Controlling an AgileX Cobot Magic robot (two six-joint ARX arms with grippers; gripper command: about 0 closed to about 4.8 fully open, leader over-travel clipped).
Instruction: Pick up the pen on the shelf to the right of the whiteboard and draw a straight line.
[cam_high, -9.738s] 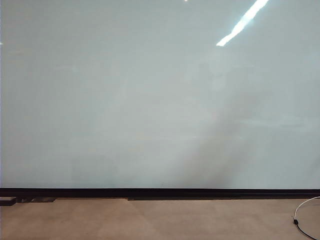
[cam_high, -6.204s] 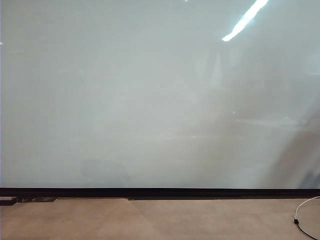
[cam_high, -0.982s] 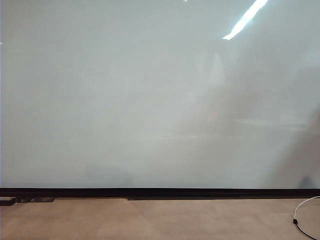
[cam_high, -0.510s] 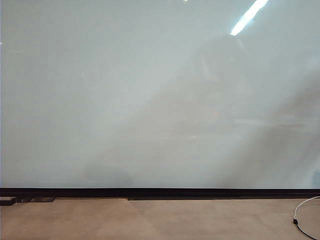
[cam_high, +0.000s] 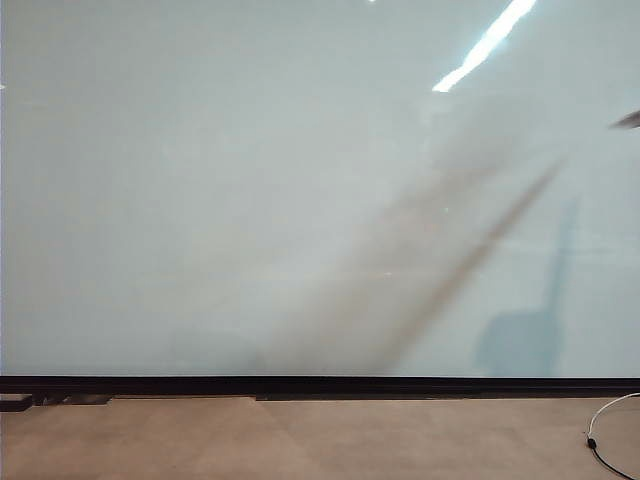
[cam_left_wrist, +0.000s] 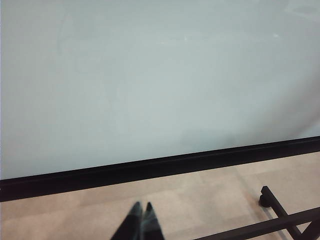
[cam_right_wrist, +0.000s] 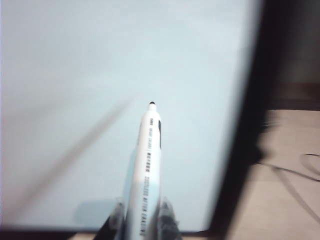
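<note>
In the exterior view we record one whiteboard (cam_high: 250, 200) bearing only shadows, in the left wrist view the left gripper (cam_left_wrist: 139, 223) with tips pressed together and empty above the floor (cam_left_wrist: 200, 195), and in the right wrist view one pen (cam_right_wrist: 148, 165) clamped by the right gripper (cam_right_wrist: 142, 216), tip toward the board.

— What's underfoot here?
— A pale beige matte floor (cam_high: 300, 440), with a thin white cable (cam_high: 610, 415) trailing over it.
— And the light?
— A bright slanted ceiling-light glare (cam_high: 485, 45) overhead.
</note>
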